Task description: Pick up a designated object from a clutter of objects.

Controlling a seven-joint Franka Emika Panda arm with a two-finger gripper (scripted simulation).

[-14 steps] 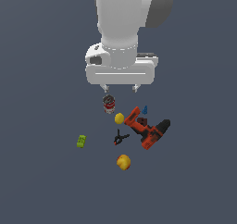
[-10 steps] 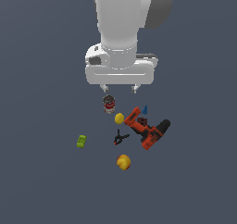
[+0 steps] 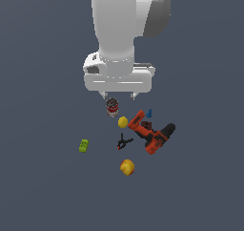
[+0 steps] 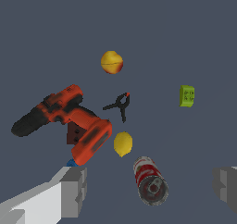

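Small black clamp lying flat between lemon and yellow-orange fruit, beside drill, orange tip toward the exterior view's lower left, gripper spread wide, empty, above can

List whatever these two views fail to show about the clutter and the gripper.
- Tiny blue piece: wrist view, partly behind the gripper's left finger.
- Gripper: fingers cut off by the wrist view's edges.
- Small black spring clamp: too small in the exterior view to read its jaws.
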